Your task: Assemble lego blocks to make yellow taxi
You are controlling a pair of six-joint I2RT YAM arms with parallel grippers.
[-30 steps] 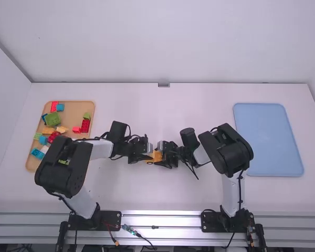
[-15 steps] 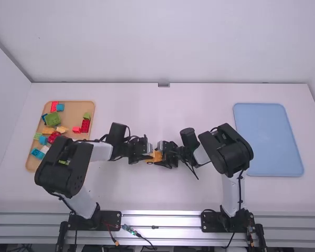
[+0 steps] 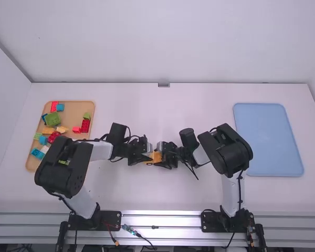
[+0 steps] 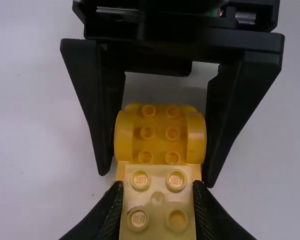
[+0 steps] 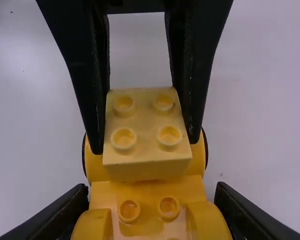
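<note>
Fingers of the left gripper (image 3: 147,156) clamp a pale yellow block (image 4: 158,210), one finger on each side. Fingers of the right gripper (image 3: 161,155) close likewise on the deeper yellow base piece (image 4: 159,132), a studded part with rounded fenders. Pale block lies over one end of the base, four studs up; whether it is fully pressed down, cannot tell. Both yellow parts sit between the two grippers, which meet nearly tip to tip around mid-table, in front of the arm bases.

Left side of table (image 3: 163,197): tan tray (image 3: 76,108), partly behind the left arm, with loose blocks inside, among them a green block (image 3: 52,119) and a red block (image 3: 85,126). Right side: blue tray (image 3: 268,139), just beyond the right arm.
</note>
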